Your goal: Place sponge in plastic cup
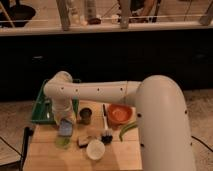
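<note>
The light-blue sponge (pixel 65 128) hangs under my gripper (pixel 65 121), which is shut on it at the left side of the wooden table. The sponge is held just above the small translucent light-green plastic cup (pixel 63 142), whose rim shows right below the sponge's lower edge. I cannot tell whether the sponge touches the cup. My white arm reaches in from the right and hides the gripper's upper part.
A shiny metal cup (pixel 86 115) stands just right of the gripper. A dark-and-yellow block (pixel 84 141) and a white round cup (pixel 95 149) sit in front. An orange bowl (pixel 120 114), a brush (pixel 106 131) and a green tray (pixel 40 107) are nearby.
</note>
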`<action>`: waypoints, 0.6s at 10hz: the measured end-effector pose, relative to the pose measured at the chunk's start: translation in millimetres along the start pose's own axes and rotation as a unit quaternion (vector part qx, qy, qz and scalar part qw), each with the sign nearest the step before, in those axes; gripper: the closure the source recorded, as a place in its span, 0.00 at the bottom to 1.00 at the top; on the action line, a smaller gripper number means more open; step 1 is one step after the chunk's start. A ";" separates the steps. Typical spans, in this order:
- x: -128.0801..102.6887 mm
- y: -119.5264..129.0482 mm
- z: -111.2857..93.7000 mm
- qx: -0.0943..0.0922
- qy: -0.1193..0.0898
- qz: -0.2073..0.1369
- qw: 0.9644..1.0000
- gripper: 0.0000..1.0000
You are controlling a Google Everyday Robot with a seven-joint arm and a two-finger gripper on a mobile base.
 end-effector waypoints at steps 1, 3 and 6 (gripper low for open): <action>-4.8 -5.3 2.7 0.000 -0.002 -0.005 1.000 1.00; -9.3 -9.1 6.5 -0.002 -0.005 -0.009 1.000 1.00; -17.2 -10.3 12.6 -0.005 -0.011 -0.010 1.000 1.00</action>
